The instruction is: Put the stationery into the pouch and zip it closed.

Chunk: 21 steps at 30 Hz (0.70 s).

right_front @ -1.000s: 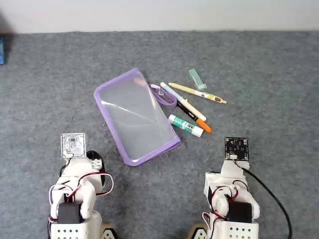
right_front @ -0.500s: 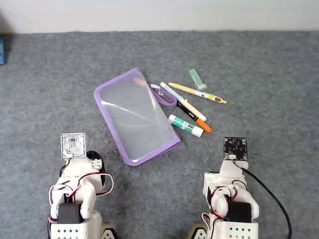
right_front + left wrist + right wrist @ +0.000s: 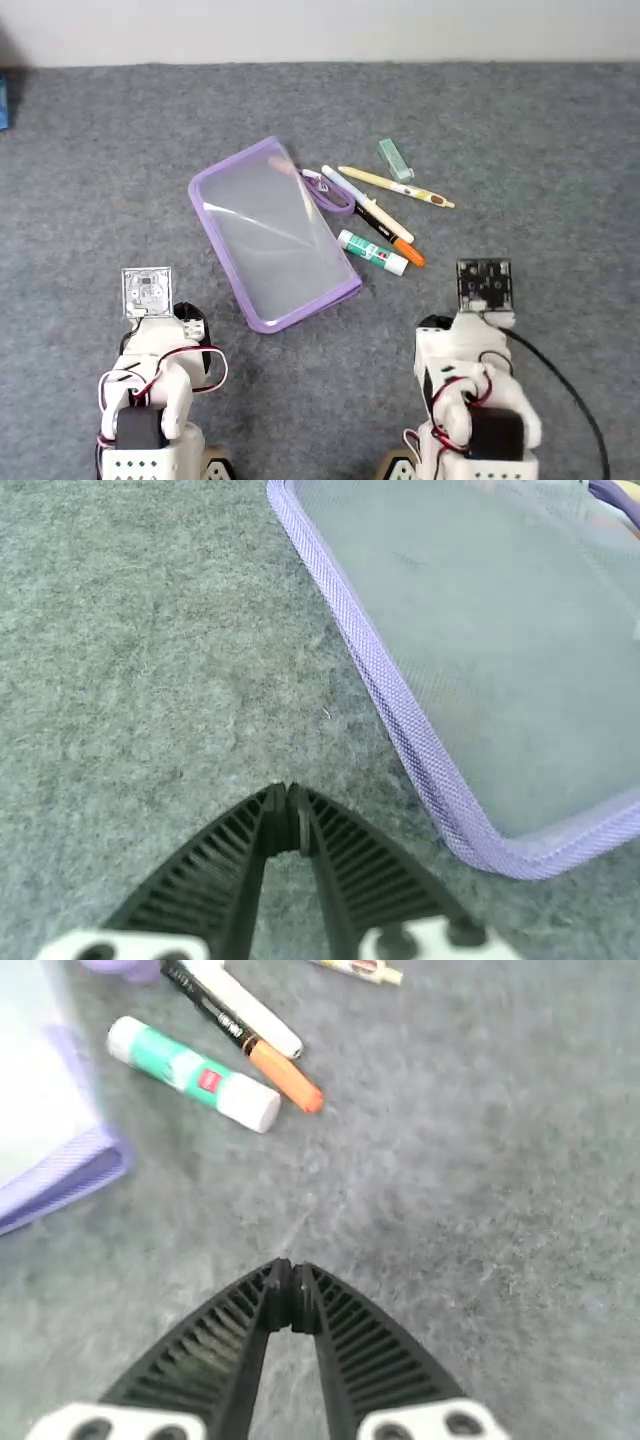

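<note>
A clear pouch with purple trim lies flat on the grey carpet, its purple edge in the left wrist view. Just to its right lie a green-and-white glue stick, an orange-tipped black pen, a white pen, a yellow pen and a small green eraser. My left gripper is shut, low over bare carpet near the pouch's front left edge. My right gripper is shut over carpet, short of the glue stick.
Both arm bases stand at the table's front, the left arm and the right arm. A black cable trails off the right arm. A blue object sits at the far left edge. Carpet spreads beyond the stationery.
The right arm has shifted a little forward and to the right. The left arm, the pouch and the stationery have stayed put.
</note>
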Motion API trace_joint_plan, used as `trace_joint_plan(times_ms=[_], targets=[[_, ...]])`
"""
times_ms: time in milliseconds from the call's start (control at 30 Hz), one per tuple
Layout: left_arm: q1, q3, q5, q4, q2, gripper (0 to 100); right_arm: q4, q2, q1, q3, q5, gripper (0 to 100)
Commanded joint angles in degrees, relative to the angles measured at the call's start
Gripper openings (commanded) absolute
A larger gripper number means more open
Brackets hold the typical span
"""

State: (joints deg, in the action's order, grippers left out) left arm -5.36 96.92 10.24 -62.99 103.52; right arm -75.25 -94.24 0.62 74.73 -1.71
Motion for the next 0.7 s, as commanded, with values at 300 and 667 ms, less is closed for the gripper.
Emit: trace_joint_plan(times_ms=[300, 667], targets=[[-0.1, -0.5, 0.4, -0.2, 0.6, 1, 0.3, 55.9, 7.1, -40.8, -1.1, 1.1], [-0.1, -0.5, 0.4, -0.2, 0.6, 1, 0.3, 95.6, 8.6, -78.1, -16.8, 0.9]])
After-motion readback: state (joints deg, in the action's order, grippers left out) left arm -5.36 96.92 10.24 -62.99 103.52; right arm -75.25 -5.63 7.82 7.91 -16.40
